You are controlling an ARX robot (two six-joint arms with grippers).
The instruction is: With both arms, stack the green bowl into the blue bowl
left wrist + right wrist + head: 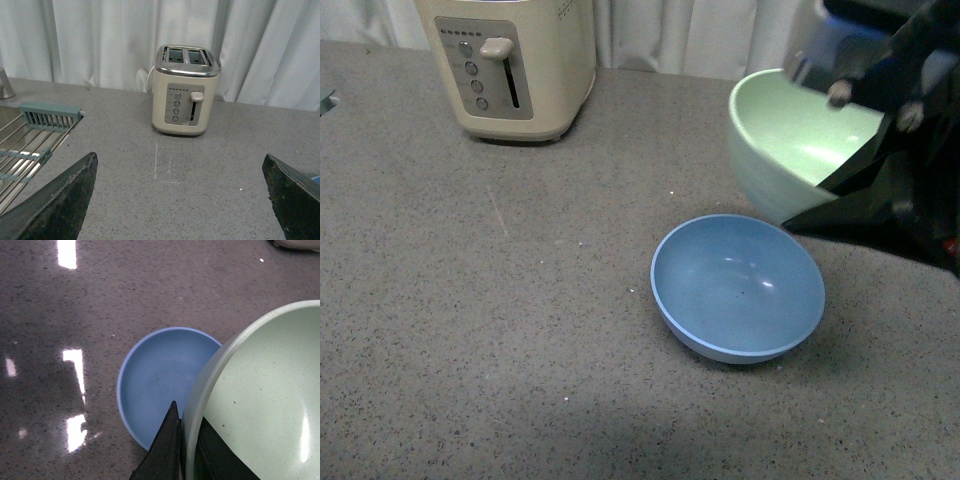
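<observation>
Front view: the blue bowl (738, 285) sits upright on the grey speckled table (470, 300), a little right of centre. Behind it and further right, the green bowl (790, 130) is tilted, its opening turned up and to the right. The right end effector (835, 195) grips it at the near right part of its rim, with one dark finger inside the bowl and the other against the outer wall. The green bowl's lower edge is close above the blue bowl's far rim; whether the two touch I cannot tell. A cream toaster (515, 65) stands at the far left of the table.

Left wrist view: the left end effector (179, 165) is spread wide, with nothing between its two dark fingers (65, 200). Beyond them stands the toaster (185, 92), in front of a pale curtain (100, 40). A wire rack (30, 135) lies over a sink at one side.

Right wrist view: the right end effector (189, 450) is clamped on the green bowl's (260, 400) rim, one finger (167, 450) outside the wall and one inside. The blue bowl (160, 380) rests on the table (150, 285) just beyond, partly covered by the green bowl's edge.
</observation>
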